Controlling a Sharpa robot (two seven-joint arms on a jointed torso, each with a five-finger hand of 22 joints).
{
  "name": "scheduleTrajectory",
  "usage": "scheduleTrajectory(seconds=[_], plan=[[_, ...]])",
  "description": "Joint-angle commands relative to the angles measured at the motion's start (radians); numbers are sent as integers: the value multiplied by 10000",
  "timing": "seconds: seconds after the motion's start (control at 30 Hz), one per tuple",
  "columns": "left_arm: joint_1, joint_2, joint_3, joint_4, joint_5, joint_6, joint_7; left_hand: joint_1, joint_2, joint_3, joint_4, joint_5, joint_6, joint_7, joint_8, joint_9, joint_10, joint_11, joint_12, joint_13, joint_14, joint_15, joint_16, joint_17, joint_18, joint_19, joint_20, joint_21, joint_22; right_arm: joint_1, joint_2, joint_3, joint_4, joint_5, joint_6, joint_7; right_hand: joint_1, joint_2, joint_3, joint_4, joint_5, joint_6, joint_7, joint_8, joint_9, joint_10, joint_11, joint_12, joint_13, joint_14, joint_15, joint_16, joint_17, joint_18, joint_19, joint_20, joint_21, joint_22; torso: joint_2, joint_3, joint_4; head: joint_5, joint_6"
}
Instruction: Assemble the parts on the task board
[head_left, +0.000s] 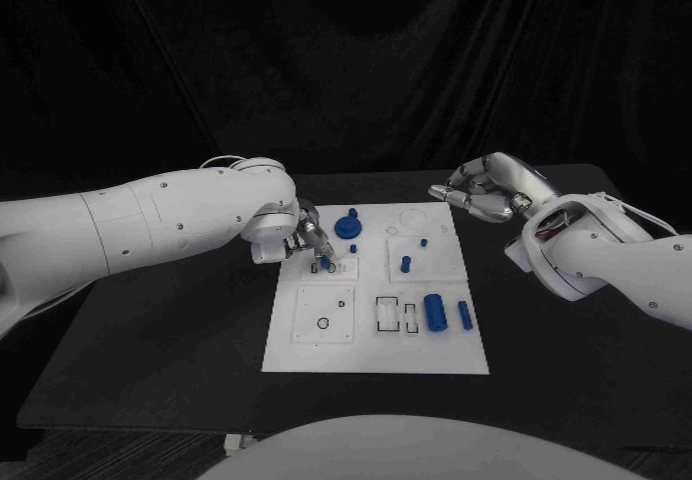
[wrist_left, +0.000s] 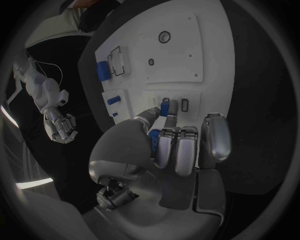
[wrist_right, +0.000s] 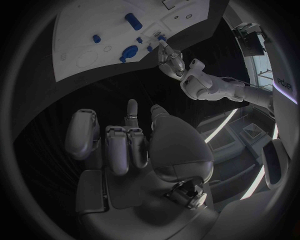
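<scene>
The left hand (head_left: 306, 243) is down over the far left part of the task board (head_left: 378, 355), its silver fingers curled and its thumb and a fingertip closed on a small blue peg (wrist_left: 165, 107) that stands at a small slot in the board. In the left wrist view the peg sits at the fingertips, and an empty rectangular slot (wrist_left: 185, 104) lies just beside it.

Just beyond that hand stands a blue knob-like part (head_left: 348, 226) with a round head. A tiny blue piece (head_left: 353, 248) sits near the fingers, toward the board's middle. Further over are a short blue peg (head_left: 405, 264) and a very small blue stud (head_left: 424, 241). On the near right of the board, well apart from the left hand, a thick blue cylinder (head_left: 433, 312) and a slimmer blue bar (head_left: 464, 315) lie side by side next to outlined rectangular recesses (head_left: 389, 313). A small dark ring (head_left: 323, 322) marks the square plate nearest the robot on the left.

The right hand (head_left: 488, 190) hovers off the far right corner of the board, above the black table (head_left: 159, 340), holding nothing; its metal fingers are loosely bent and apart.

The board is a flat white plate with raised square panels; the parts look smooth and matte blue.
</scene>
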Motion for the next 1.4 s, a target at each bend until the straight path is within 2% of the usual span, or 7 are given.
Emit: scheduleTrajectory(seconds=[0.03, 0.9, 1.4], plan=[[-38, 48, 7, -13, 138, 8, 22, -276, -40, 613, -1, 106, 132, -159, -42, 314, 562, -28, -68, 2014, 1125, -124, -89, 2755, -425, -35, -45, -164, 383, -31, 3, 8, -3, -62, 49, -167, 251, -20, -264, -12, 246, -103, -26, 121, 108, 1042, -36, 166, 2711, 1084, -4, 248, 2682, 39, -57, 22, -152, 1672, 5, -4, -1, -1, -1], [-200, 115, 7, -77, -61, -311, 260, -271, -31, 674, 0, 112, 102, -154, -63, 324, 516, -27, -98, 1960, 1125, -126, -89, 2755, -418, -65, -48, -199, 362, -61, 4, 8, 0, -62, 32, -136, 260, -25, -264, -13, 249, -109, -24, 118, 107, 1042, -34, 166, 2711, 1084, -4, 248, 2682, 40, -60, 23, -160, 1670, 3, -3, -3, -3, -1], [-206, -96, 9, 214, -95, -611, 317, -279, -42, 692, 5, 113, 121, -158, -54, 339, 532, -26, -90, 1979, 1125, -127, -89, 2755, -433, -21, -49, -162, 411, -75, 6, 8, -18, -62, 57, -153, 260, -25, -264, -13, 249, -109, -24, 118, 107, 1042, -34, 166, 2711, 1084, -4, 248, 2682, 40, -60, 23, -160, 1670, 4, -6, -3, 19, -1]])
